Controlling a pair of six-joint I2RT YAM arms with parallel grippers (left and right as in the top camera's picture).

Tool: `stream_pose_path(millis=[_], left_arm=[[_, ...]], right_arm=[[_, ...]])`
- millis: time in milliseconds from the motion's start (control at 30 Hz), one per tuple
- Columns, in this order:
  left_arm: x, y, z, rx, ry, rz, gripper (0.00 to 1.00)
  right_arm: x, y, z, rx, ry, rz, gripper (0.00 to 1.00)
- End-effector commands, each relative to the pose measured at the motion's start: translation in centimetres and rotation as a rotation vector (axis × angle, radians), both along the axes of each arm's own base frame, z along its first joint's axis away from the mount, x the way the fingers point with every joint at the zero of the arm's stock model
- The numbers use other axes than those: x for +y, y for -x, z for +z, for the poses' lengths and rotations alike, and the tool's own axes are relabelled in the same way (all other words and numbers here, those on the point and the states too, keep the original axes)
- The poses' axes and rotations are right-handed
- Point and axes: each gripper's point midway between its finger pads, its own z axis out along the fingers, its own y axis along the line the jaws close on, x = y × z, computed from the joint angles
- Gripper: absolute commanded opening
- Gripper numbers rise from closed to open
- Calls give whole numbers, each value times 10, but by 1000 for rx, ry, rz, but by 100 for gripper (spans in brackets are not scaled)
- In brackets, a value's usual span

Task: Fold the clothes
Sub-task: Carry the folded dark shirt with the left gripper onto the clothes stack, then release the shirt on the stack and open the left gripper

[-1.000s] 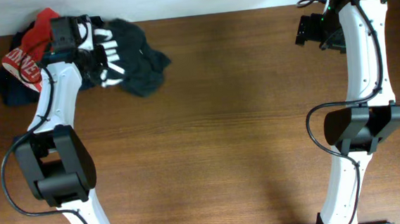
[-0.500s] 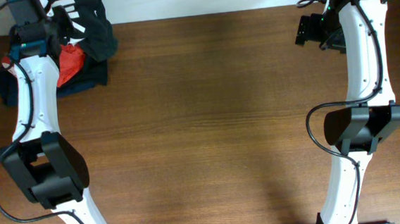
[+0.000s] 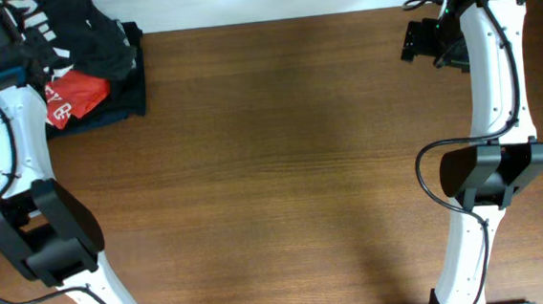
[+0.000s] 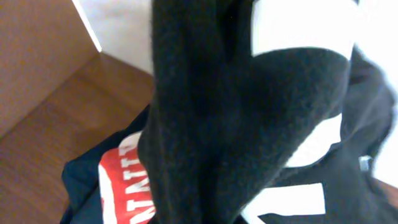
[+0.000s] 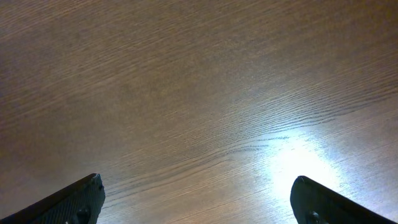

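Observation:
The black T-shirt (image 3: 86, 33) with big white lettering hangs bunched from my left gripper (image 3: 26, 33) at the table's far left corner, above the other garments. The gripper is shut on it. In the left wrist view the T-shirt's black fabric (image 4: 236, 112) fills the middle of the frame and hides the fingers. My right gripper (image 3: 427, 40) is open and empty at the far right. In the right wrist view its fingertips (image 5: 199, 202) are spread wide over bare wood.
A red shirt with white lettering (image 3: 74, 94) lies on a navy garment (image 3: 122, 97) under the hanging T-shirt. Both also show in the left wrist view, the red shirt (image 4: 121, 180) and the navy garment (image 4: 81, 186). The brown wooden table (image 3: 291, 151) ends at a white wall behind.
My left gripper has carried the T-shirt up and to the far left, over the pile. The red shirt and navy garment now lie partly covered. The right arm has not moved.

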Motion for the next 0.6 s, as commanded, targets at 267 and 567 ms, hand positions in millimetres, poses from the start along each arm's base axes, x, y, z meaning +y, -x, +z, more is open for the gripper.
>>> stream_pose_path(millis=[267,567], left_arm=[[17,16,42,-46,-46,78,42],[3,-23,74,-254,-81,5,43]], right_arm=[[-2,2,17,-46,3,-16,99],[-2,2,17,-45,3,-16,99]])
